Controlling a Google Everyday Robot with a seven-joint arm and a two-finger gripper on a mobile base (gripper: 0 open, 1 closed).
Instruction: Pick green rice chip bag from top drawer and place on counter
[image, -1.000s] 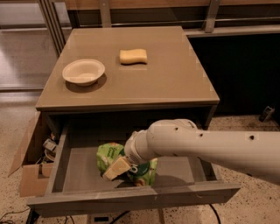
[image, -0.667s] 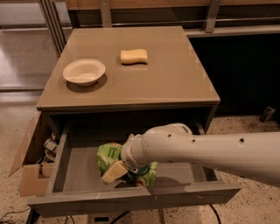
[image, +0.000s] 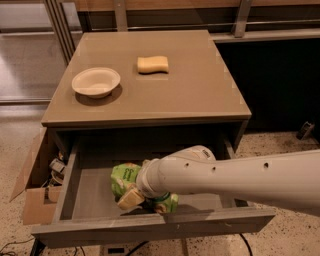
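Note:
The green rice chip bag (image: 125, 176) lies in the middle of the open top drawer (image: 150, 227), light green and crumpled. My gripper (image: 132, 197) is down inside the drawer, right on the bag's front edge, and my white arm comes in from the right and hides the bag's right part. A second bit of green shows under the wrist (image: 167, 202). The counter (image: 190, 90) is the grey-brown tabletop above the drawer.
A white bowl (image: 96, 81) stands on the counter at the left. A yellow sponge (image: 153, 64) lies toward the counter's back middle. An open cardboard box (image: 35, 200) sits on the floor left of the drawer. Rails run behind the table.
My arm and gripper have shifted a little to the left and lower onto the bag. The bag has stayed where it was in the drawer.

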